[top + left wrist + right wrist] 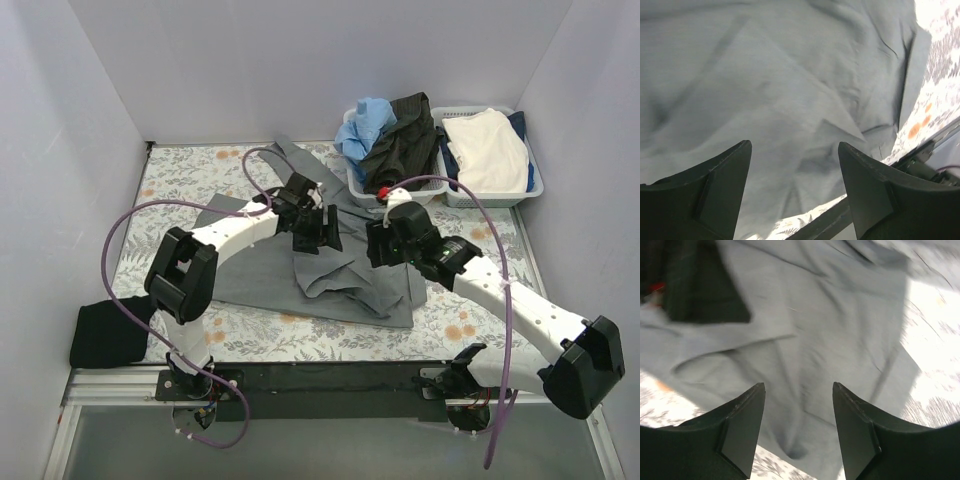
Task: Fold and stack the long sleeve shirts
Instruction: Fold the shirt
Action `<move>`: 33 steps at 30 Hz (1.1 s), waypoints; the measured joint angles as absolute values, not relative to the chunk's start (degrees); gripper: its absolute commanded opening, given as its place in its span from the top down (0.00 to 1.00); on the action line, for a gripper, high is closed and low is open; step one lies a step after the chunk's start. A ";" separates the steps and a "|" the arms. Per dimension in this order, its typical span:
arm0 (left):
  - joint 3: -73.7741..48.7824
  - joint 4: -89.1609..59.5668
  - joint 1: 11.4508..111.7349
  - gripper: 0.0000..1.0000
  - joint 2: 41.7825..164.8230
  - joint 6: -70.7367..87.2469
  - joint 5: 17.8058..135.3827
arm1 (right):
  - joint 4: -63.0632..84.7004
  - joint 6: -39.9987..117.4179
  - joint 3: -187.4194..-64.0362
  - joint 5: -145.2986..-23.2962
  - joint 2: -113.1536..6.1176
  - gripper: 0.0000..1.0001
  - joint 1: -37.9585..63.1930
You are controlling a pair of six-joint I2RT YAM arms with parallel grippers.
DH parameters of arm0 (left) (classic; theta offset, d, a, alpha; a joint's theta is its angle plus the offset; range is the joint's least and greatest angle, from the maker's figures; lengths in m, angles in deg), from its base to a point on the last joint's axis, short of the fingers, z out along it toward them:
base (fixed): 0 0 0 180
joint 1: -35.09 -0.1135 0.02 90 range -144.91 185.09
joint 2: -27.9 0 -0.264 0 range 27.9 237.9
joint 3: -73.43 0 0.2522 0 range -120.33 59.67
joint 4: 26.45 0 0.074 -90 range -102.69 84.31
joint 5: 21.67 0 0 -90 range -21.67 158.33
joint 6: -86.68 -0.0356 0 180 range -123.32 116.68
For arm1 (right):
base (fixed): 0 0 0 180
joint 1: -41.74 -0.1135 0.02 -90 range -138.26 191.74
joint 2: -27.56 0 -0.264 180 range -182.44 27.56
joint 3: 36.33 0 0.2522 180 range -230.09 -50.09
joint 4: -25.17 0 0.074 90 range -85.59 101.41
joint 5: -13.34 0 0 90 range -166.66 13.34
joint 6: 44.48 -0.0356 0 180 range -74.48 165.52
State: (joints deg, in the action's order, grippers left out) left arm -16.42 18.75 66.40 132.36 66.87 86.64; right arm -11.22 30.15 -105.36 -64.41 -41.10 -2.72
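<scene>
1. found the grey shirt point(255, 275) lying in the middle of the table point(180, 172), part folded, with a rumpled hump toward its near right and a strip, likely a sleeve, reaching to the far edge.
2. judged it soft, light and limp: apt to sag and drag when lifted, to slide easily over the table, and to take a firm pinch without harm.
3. judged the best holds to be on a hem or fold edge, one corner per gripper and well apart, so as to keep the cloth taut; thought a pinch in the middle likely only to bunch it.
4. saw the left gripper point(794, 146) with fingers spread and nothing held, over grey cloth; could not tell whether touching it.
5. saw the right gripper point(798, 385) likewise spread and bare, just beside the hump, above the shirt.
6. found the black shirt point(105, 335) bunched at the near left corner, well apart from the grey one, partly behind the left arm point(235, 235); could not make out sleeves or collar.
7. could not trace the grey shirt's collar or second sleeve, lost under folds and both grippers; found both wrist views blurred.
8. noted two white baskets point(490, 196) at the far right with blue, dark and white cloth; could not tell which garments.
</scene>
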 measured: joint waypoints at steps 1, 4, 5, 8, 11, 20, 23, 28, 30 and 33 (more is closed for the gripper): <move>-17.32 18.59 68.37 0.30 132.97 66.61 86.24 | -12.51 29.08 -104.22 -64.12 -39.70 0.36 -0.41; -20.49 18.44 72.98 0.30 135.31 65.69 84.34 | -15.68 27.20 -101.51 -63.71 -38.15 0.36 5.23; -21.54 18.46 74.16 0.30 136.21 65.34 83.64 | -16.33 26.74 -100.86 -63.73 -38.11 0.36 6.30; -23.85 18.62 76.65 0.30 139.01 64.07 80.78 | -19.13 25.47 -99.76 -64.21 -38.15 0.37 8.51; -25.75 19.51 78.49 0.30 142.11 62.96 77.13 | -19.76 24.18 -99.76 -65.00 -38.15 0.37 9.32; -29.73 24.32 81.31 0.62 146.70 62.56 65.63 | -20.20 22.48 -99.76 -67.05 -38.87 0.38 10.63; -30.41 25.70 81.33 0.72 147.29 63.13 62.07 | -20.20 22.34 -99.76 -67.84 -39.70 0.38 10.67; -30.98 27.75 81.33 0.88 147.18 64.31 57.98 | -20.20 22.30 -99.76 -68.97 -40.97 0.38 10.67; -30.98 28.32 81.33 0.96 147.01 64.79 56.58 | -20.18 22.32 -99.79 -69.54 -41.49 0.38 10.67; -31.04 29.83 81.33 1.00 146.50 65.36 54.51 | -20.16 22.78 -99.79 -70.96 -42.94 0.38 10.67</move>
